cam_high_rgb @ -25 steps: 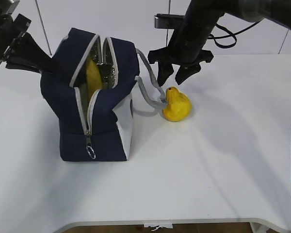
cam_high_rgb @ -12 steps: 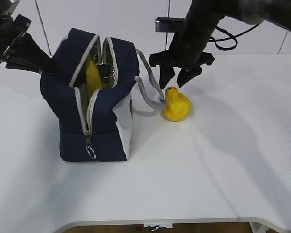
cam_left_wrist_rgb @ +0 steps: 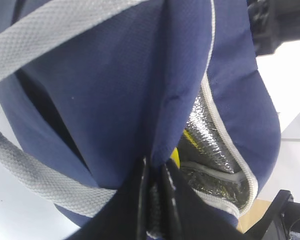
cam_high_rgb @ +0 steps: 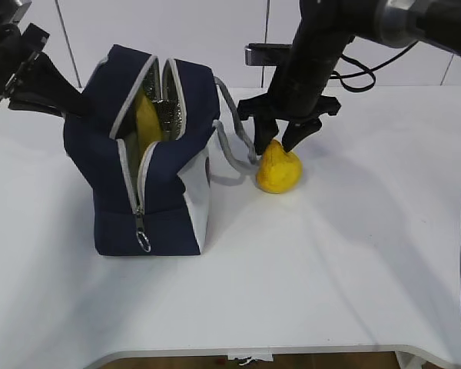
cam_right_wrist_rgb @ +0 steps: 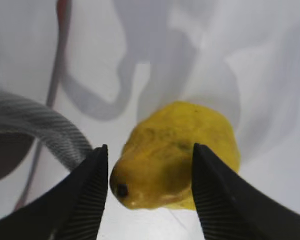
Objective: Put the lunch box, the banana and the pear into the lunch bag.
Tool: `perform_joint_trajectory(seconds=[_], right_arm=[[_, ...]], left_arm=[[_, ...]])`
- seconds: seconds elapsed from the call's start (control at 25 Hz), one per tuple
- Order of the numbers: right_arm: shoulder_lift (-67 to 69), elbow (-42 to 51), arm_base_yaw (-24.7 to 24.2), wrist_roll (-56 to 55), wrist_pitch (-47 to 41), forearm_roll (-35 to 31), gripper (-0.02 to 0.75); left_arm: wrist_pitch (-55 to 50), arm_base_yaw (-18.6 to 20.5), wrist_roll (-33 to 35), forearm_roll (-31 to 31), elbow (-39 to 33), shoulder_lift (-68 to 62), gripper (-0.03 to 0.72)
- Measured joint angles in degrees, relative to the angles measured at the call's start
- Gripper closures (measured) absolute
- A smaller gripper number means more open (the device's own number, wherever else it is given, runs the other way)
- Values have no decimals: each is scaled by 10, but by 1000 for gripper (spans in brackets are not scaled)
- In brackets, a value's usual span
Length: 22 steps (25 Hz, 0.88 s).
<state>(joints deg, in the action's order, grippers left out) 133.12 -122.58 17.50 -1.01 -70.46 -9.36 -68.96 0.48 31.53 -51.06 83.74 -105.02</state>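
From the exterior view, the lunch bag [cam_high_rgb: 150, 154] stands upright on the white table [cam_high_rgb: 330, 261], its top zipper parted, and something yellow that looks like the banana [cam_high_rgb: 146, 115] shows inside against the silver lining. My left gripper [cam_high_rgb: 69, 102] is at the bag's upper left edge, pinched on the navy fabric there. My right gripper [cam_high_rgb: 280, 141] hangs over the pear [cam_high_rgb: 279, 171], which lies on the table just beside the bag's grey handle [cam_high_rgb: 234, 142]; my fingers straddle the pear's narrow end with the jaws apart.

In my left wrist view, my two fingers [cam_left_wrist_rgb: 140, 200] are pressed together on a fold of the lunch bag's blue cloth [cam_left_wrist_rgb: 140, 90], a grey strap looping past on the left, and a sliver of yellow shows by the silver lining [cam_left_wrist_rgb: 210, 145].

In my right wrist view, the pear [cam_right_wrist_rgb: 182, 150] sits between my ribbed fingertips [cam_right_wrist_rgb: 87, 195], stem end toward the camera. The jaws are spread to either side; I cannot tell whether the pads touch its skin. The grey handle [cam_right_wrist_rgb: 35, 130] curves in just left of it.
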Motion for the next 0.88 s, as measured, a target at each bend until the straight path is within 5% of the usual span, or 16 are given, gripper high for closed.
perform_joint_trajectory(seconds=[0.36, 0.64, 0.88], right_arm=[[-5, 8, 0, 0, 0, 8, 324], [-15, 8, 0, 0, 0, 21, 476], [-40, 10, 0, 0, -2, 39, 487]], left_arm=[[0, 0, 0, 11, 0, 0, 675], [0, 0, 0, 12, 0, 0, 675], [0, 0, 0, 12, 0, 0, 675]])
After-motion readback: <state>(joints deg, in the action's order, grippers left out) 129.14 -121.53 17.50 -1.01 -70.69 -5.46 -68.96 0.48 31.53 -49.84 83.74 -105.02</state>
